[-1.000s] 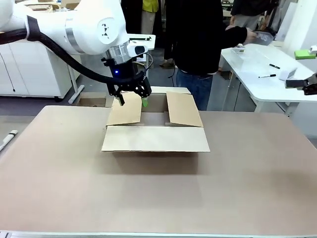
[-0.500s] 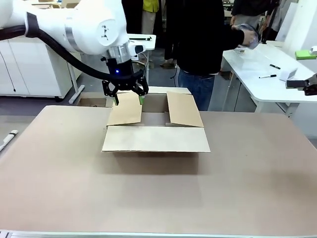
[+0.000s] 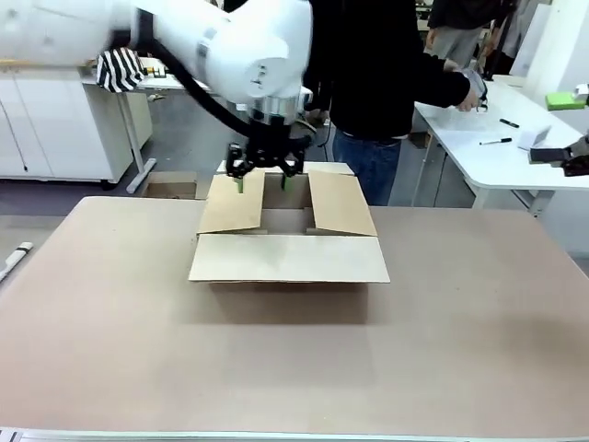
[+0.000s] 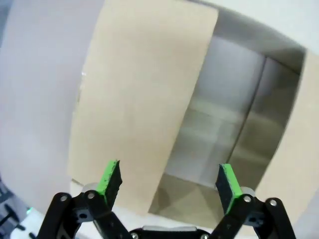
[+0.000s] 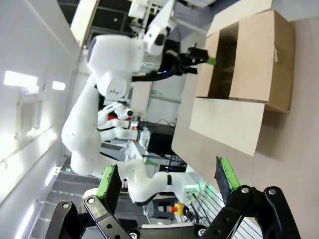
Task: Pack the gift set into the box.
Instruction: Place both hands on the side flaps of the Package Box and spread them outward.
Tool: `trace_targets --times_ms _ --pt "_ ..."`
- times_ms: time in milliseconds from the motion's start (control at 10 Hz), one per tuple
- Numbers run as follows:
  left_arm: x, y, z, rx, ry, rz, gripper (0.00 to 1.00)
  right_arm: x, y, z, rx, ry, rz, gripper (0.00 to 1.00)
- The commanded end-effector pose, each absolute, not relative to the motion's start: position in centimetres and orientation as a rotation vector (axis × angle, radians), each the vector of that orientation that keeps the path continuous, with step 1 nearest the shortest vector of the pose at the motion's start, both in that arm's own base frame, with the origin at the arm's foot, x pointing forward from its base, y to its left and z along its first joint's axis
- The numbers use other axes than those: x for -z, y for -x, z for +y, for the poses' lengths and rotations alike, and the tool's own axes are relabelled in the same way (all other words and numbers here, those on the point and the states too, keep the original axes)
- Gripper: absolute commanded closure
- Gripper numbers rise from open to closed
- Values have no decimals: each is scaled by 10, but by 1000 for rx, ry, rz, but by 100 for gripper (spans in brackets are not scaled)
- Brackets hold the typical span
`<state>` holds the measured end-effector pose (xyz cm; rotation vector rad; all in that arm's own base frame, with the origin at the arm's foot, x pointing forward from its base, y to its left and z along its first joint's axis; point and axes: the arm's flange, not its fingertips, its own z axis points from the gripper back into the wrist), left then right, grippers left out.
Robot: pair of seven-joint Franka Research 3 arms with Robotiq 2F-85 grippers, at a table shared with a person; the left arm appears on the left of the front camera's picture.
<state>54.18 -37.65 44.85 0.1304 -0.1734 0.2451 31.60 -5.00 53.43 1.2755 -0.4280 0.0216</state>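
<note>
Brown table, white desk beyond; box side flaps in, front and back flaps out, bare cardboard inside; my left pincer hovers spread above, right pincer spread too

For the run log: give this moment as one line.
left claw: open, empty, over box | right claw: open, empty | box: top open

Right gripper: fingers spread wide, green pads apart, nothing between them
Box: brown carton on the table, side flaps folded inward, front and back ones outward, top open
Left gripper: black, green-tipped, at the box's open top
Left arm: white, reaching to the box from the left
</note>
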Motion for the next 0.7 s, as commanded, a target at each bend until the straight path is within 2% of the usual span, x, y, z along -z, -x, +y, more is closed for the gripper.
trace_targets --times_ms 0,300,600 --pt "-443 -580 -402 -272 -253 -140 0 -535 -319 -50 -46 -1290 -453 0" --pt "-430 -591 -403 -195 -408 -140 0 -535 -319 -50 -46 -1290 -453 0" --pt "-410 -590 -407 -175 -624 -63 0 -535 -319 -50 -46 -1290 -453 0"
